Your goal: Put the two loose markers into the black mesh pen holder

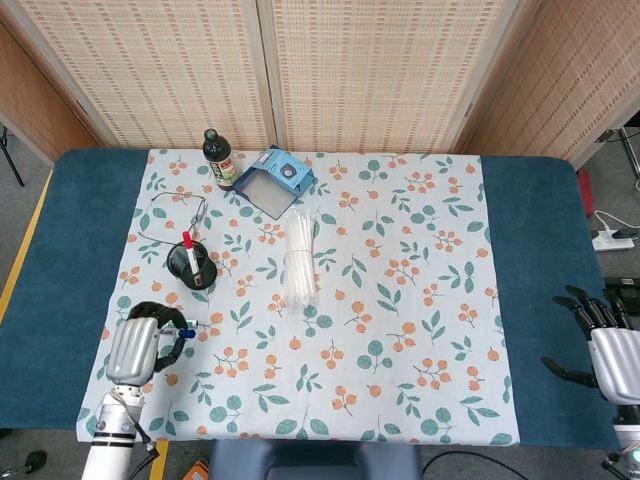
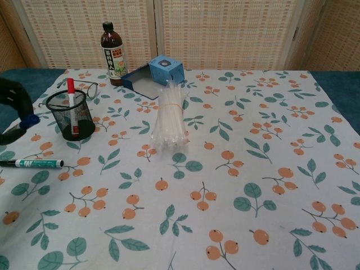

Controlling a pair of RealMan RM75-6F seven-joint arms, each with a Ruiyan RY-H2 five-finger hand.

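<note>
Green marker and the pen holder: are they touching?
Apart. The chest view shows bare cloth between the green marker lying flat and the pen holder.
</note>
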